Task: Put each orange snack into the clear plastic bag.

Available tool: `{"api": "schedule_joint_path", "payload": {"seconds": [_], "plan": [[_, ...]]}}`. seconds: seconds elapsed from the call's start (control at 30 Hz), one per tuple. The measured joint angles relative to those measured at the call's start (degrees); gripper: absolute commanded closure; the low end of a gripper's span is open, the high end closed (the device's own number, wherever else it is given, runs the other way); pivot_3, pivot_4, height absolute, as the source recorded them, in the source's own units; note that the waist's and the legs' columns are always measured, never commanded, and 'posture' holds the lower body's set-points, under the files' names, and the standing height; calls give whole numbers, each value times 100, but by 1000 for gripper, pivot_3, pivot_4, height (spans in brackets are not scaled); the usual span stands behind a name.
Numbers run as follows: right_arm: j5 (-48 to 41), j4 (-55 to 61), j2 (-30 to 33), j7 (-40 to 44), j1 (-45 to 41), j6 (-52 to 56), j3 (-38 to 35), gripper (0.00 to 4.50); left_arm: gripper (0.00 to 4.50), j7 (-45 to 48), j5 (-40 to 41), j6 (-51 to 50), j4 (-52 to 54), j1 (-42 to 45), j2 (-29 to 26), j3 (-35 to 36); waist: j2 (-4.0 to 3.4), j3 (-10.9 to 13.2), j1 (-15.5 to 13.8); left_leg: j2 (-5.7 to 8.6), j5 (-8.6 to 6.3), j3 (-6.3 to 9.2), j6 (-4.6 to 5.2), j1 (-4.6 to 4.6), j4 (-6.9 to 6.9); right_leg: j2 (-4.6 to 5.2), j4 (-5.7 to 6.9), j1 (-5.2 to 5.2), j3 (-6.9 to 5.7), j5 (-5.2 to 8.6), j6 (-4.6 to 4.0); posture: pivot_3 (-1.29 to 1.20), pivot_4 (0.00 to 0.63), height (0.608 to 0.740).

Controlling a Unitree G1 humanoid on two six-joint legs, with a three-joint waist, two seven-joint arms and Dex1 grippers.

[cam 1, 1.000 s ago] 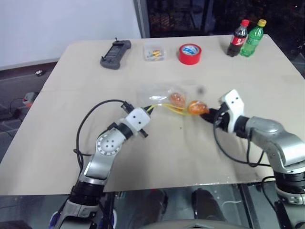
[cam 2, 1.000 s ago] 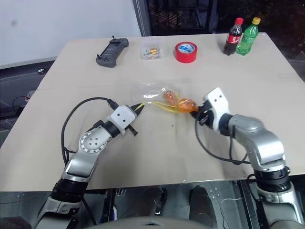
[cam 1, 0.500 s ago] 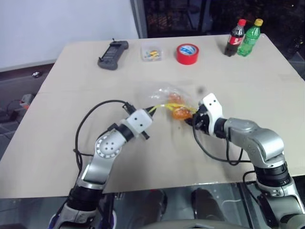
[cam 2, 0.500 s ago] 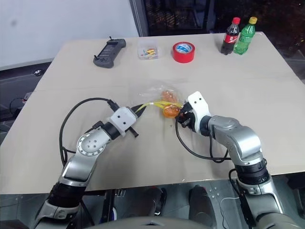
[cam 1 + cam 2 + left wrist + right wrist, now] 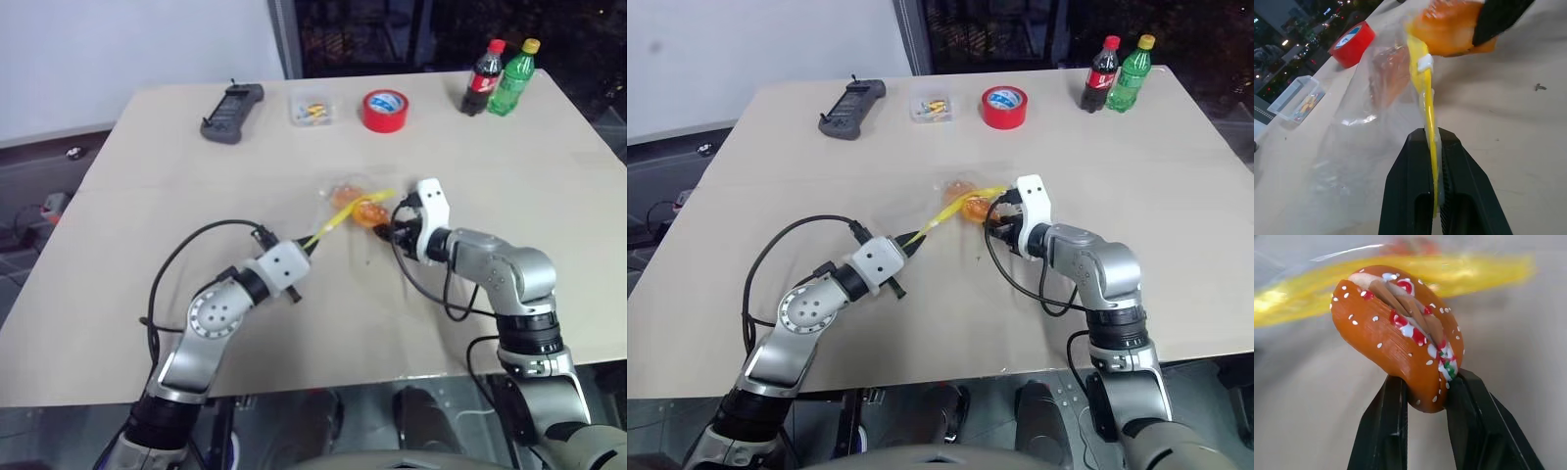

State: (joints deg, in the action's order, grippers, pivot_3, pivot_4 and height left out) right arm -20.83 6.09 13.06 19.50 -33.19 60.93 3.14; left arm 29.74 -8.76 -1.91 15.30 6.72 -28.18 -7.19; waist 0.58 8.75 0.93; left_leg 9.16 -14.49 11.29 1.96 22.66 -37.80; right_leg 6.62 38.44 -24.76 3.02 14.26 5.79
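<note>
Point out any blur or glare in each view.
Right wrist view: the orange snack is sharp, the bag's yellow seal strip behind it blurred. Left wrist view: glare streaks on the clear plastic bag. Eye views: room beyond the table dark.

The worktop (image 5: 147,196) is a pale beige slab. Along its far edge lie a dark handheld controller (image 5: 233,99), then a small clear box (image 5: 313,108) of coloured bits, then a red tape roll (image 5: 387,110). At the far right corner a cola bottle (image 5: 485,78) and a green bottle (image 5: 515,76) stand upright, just beside each other. Near the middle, the clear plastic bag (image 5: 343,201) seems to touch the surface with its far end, with one orange snack (image 5: 343,192) inside.
</note>
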Motion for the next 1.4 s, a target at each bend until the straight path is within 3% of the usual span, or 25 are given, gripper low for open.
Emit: {"api": "schedule_joint_path", "payload": {"seconds": [0.1, 0.23, 0.43, 0.73, 0.8, 1.07, 1.33, 1.4], "plan": [[170, -17, -215, -157, -5, -161, 124, 3380, 4500, 10, 5, -4, 0, 2, 13, -3, 0, 0, 40, -4, 0, -1, 0, 0, 1, -1, 2, -2, 3, 0, 0, 0, 150, 740], [-92, -79, -885, -376, -101, -82, -245, 3380, 4500, 56, 118, -64, 34, 0, 51, -5, -1, -1, 101, -2, 0, 0, -1, 0, 1, -1, 6, -2, 2, 0, -1, 0, 150, 740], [-143, -79, -791, -683, -224, 12, -665, 3380, 4500, 118, 210, -108, 36, -17, -1, 43, -2, -1, 110, 0, 0, 2, -1, -1, 1, -2, 7, -3, 1, 0, -1, 0, 150, 740], [-526, 303, -1632, -1117, -167, 648, -981, 3380, 4500, 127, 231, -164, 49, -9, 21, 38, -7, -3, 144, -2, 0, -4, -1, -2, 5, -6, 11, -9, 10, 0, -1, 0, 150, 740], [-504, 317, -1594, -1134, -102, 657, -867, 3380, 4500, 127, 279, -248, 103, -11, 62, 39, -7, -3, 127, 1, 0, -2, 0, -1, 5, -2, 10, -8, 8, 0, -1, 0, 150, 740], [991, 467, 59, -963, 350, -791, 1039, 3380, 4500, 127, 772, -876, 342, 47, 239, 197, -7, -4, 159, -4, 1, -5, -1, -2, 3, -4, 12, -10, 8, 0, -1, 0, 150, 740], [1637, 401, 116, -851, 356, -1681, 1500, 3380, 4500, 163, 884, -996, 428, 61, 228, 218, -6, -4, 123, -2, 1, -6, -1, -2, 3, -6, 9, -7, 10, 0, -1, 0, 150, 740], [1485, 386, -207, -861, 368, -1565, 1295, 3380, 4500, 166, 895, -1013, 428, 59, 222, 219, -6, -4, 124, -4, 1, -5, -1, -2, 3, -7, 9, -8, 10, 0, -1, 0, 150, 740]]}}
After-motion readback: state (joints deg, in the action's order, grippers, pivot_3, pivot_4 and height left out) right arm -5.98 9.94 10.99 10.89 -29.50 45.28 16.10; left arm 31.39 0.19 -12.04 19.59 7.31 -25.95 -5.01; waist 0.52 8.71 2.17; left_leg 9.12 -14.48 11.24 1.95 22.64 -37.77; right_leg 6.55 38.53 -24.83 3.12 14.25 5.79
